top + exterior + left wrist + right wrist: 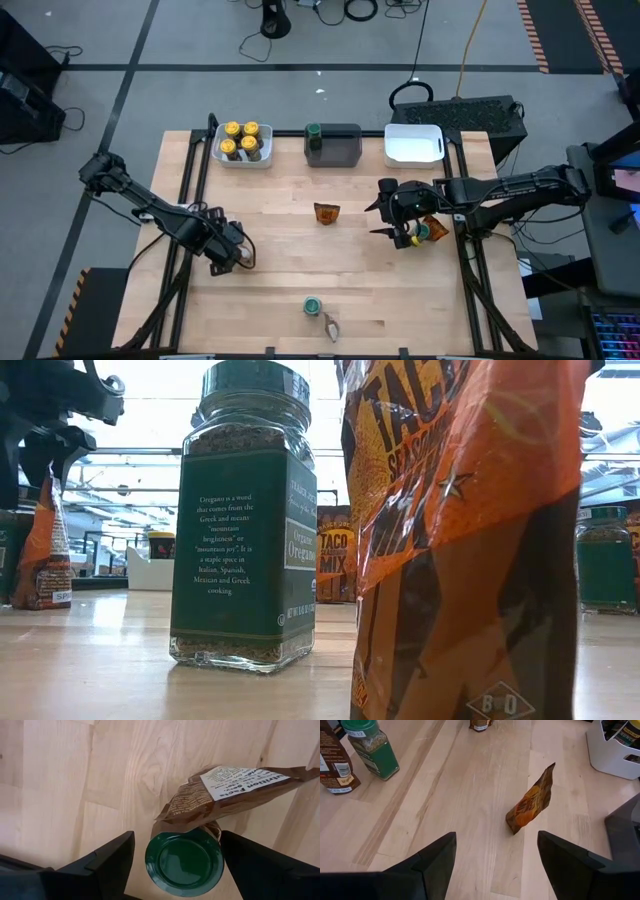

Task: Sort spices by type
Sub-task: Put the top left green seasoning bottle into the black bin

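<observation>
My left gripper (232, 258) points down over the table's near left, open. Its fingers stand on either side of a green-lidded jar (184, 862), with a brown packet (225, 795) leaning on the jar's lid. My right gripper (381, 210) hovers open at the right, facing an orange packet (530, 805) that stands on its bottom edge mid-table (326, 212). A yellow-lidded jar (413, 237) and another packet (434, 228) lie under the right arm. Another green-lidded jar (312, 305) and a packet (331, 326) stand near the front edge.
Along the far edge stand a white bin (222, 158) with several yellow-lidded jars, a dark grey bin (345, 148) with one green-lidded jar (314, 131), and a white bin (413, 145). The orange packet stands between the two arms.
</observation>
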